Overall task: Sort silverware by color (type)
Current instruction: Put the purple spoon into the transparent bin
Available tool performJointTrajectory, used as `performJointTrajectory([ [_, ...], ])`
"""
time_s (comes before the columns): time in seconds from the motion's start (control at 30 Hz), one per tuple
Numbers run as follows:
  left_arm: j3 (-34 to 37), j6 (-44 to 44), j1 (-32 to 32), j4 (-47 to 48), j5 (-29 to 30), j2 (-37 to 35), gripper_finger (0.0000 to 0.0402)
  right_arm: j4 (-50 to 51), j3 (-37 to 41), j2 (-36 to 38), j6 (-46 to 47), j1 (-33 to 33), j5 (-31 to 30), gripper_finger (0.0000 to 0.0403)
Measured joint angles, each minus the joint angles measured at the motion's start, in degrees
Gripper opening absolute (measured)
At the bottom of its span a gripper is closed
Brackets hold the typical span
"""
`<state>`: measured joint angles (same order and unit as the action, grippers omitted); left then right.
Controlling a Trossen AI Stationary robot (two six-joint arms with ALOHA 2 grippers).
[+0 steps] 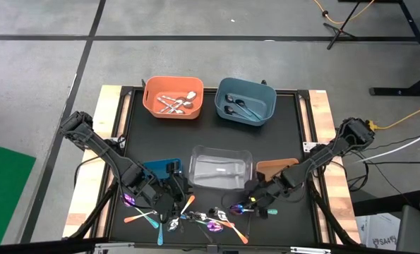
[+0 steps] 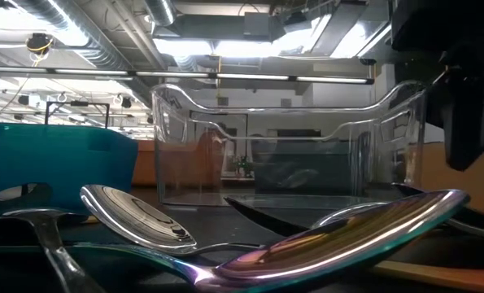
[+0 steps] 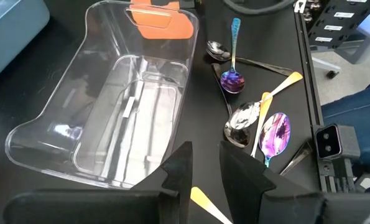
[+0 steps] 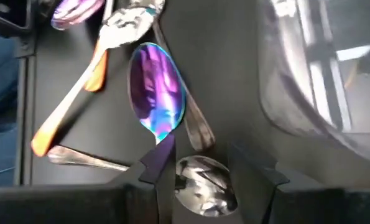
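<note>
At the bench's near edge, your right gripper (image 4: 200, 165) hangs open and empty over the iridescent spoon (image 4: 157, 93), whose handle runs back under its fingers; the left gripper (image 3: 203, 165) sits farther off, part-open, empty.

On the black table mat (image 1: 294, 141) a rounded orange plastic bin (image 1: 172, 97) and a blue-grey plastic bin (image 1: 246, 101) stand side by side at the far edge, with a clear plastic bin (image 1: 220, 168) nearer, between a blue bin (image 1: 162, 168) and a brown bin (image 1: 275, 168).
</note>
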<state>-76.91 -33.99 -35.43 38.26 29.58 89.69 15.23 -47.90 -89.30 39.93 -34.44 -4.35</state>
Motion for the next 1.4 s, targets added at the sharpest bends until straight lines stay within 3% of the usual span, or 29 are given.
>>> performJointTrajectory([
  [0.3,0.0,0.0,0.0,0.0,1.9,0.0,0.0075,-8.6,0.0,0.0,-5.6,0.0,2.1,0.0133],
  [0.63,0.0,0.0,0.0,-0.2,2.9,0.0,0.0075,-13.1,0.0,0.0,-5.8,-0.1,3.9,0.0133],
  [0.9,0.0,0.0,0.7,-1.7,3.1,0.0,0.0075,-15.2,0.0,0.0,-8.6,-5.9,3.3,0.0133],
  [1.03,0.0,0.0,1.3,-3.5,3.2,0.0,0.0075,-15.2,0.0,0.0,-9.4,-9.8,-2.2,0.0133],
  [1.3,0.0,3.8,1.8,-4.6,3.8,0.0,0.0075,-14.7,0.0,-1.0,-6.8,-16.9,-20.4,0.0133],
  [1.4,0.0,4.8,1.9,-4.6,4.4,0.0,0.0075,-14.7,0.0,-2.3,-2.8,-17.0,-22.4,0.0133],
])
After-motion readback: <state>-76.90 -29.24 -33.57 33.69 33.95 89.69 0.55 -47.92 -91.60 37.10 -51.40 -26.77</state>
